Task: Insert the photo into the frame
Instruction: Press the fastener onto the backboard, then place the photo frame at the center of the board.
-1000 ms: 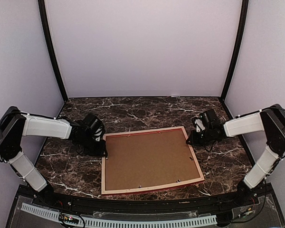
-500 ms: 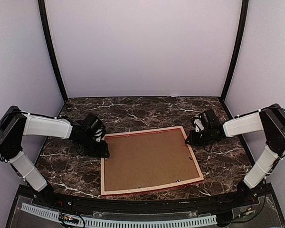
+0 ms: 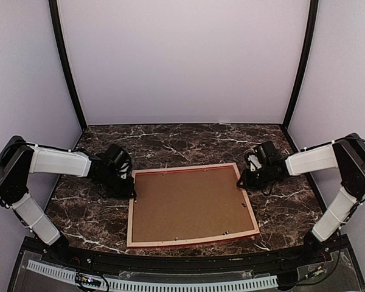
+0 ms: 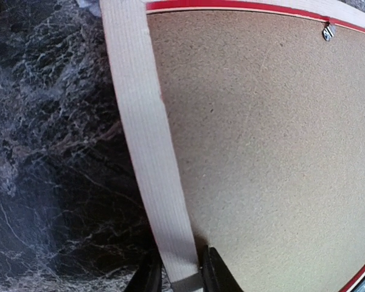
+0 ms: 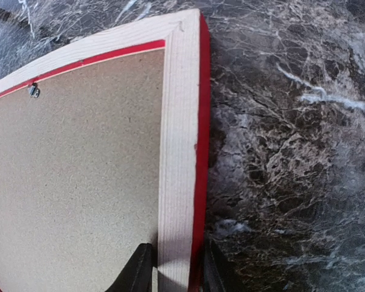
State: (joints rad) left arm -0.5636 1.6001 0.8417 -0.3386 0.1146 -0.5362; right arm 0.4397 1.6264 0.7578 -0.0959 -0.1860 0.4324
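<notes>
The frame [image 3: 131, 220] lies face down on the marble table, its pale wooden back up and red showing along its edges. A brown backing board [image 3: 188, 204] fills it. The photo is hidden. My left gripper [image 3: 129, 190] straddles the frame's left rail [image 4: 146, 140] near the far corner. In the left wrist view this gripper [image 4: 179, 271] is shut on that rail. My right gripper [image 3: 243, 179] straddles the right rail [image 5: 179, 121] near the far right corner. In the right wrist view its jaws [image 5: 173, 264] stand a little wider than the rail, with a thin gap on the board side.
Small metal clips [image 4: 328, 31] [image 5: 33, 91] sit at the board's far edge. Dark marble [image 3: 170, 143] surrounds the frame. Pale walls and black posts close in the back and sides, and a cable rail runs along the near edge.
The frame has barely moved. The left jaws have narrowed a little on the rail. The right jaws have widened a little.
</notes>
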